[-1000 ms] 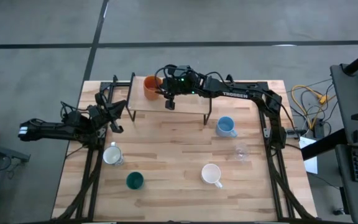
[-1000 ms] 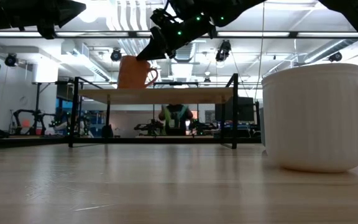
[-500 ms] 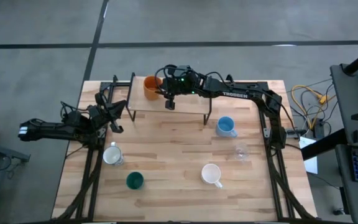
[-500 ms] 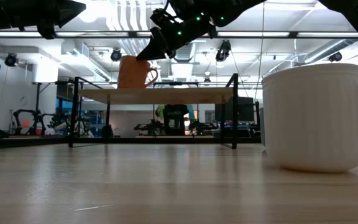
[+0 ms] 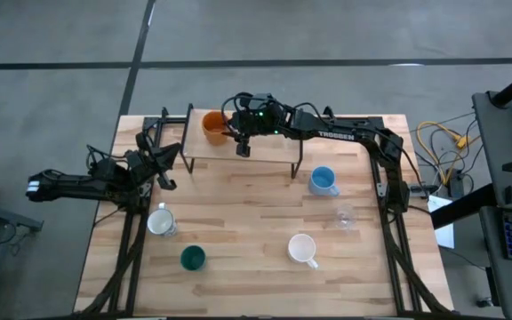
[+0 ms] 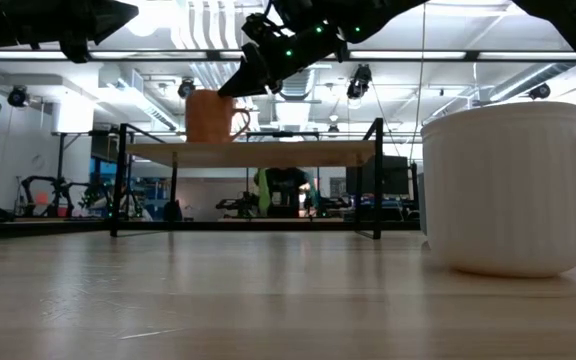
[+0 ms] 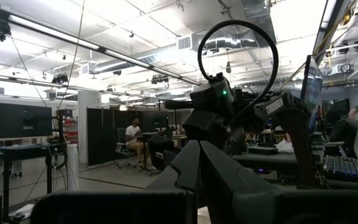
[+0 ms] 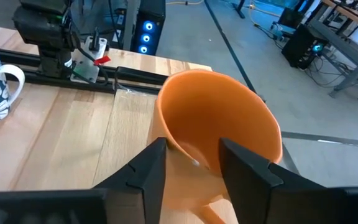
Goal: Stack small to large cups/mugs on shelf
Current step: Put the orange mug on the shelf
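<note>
The right hand (image 5: 232, 131) is hovering at the orange mug (image 5: 214, 124), which is standing upright at the left end of the shelf (image 5: 265, 148), upper centre of the high view. In the right wrist view the two fingers (image 8: 143, 177) are standing apart, straddling the mug's handle side (image 8: 219, 140), looking parted rather than clamped. The mug looks stiff and glazed, probably ceramic: moderately heavy, slippery, and chippable against the shelf edge, so the wall beside the handle or the rim is the sensible hold. The left hand (image 5: 161, 174) is waiting pressed together at the tabletop's (image 5: 256, 218) left side. Down on the tabletop the white mug with dark markings (image 5: 160, 220), dark green cup (image 5: 192, 258), plain white mug (image 5: 302, 250), light blue mug (image 5: 323, 180) and clear glass (image 5: 346, 216) are sitting well apart, none yet on the shelf
</note>
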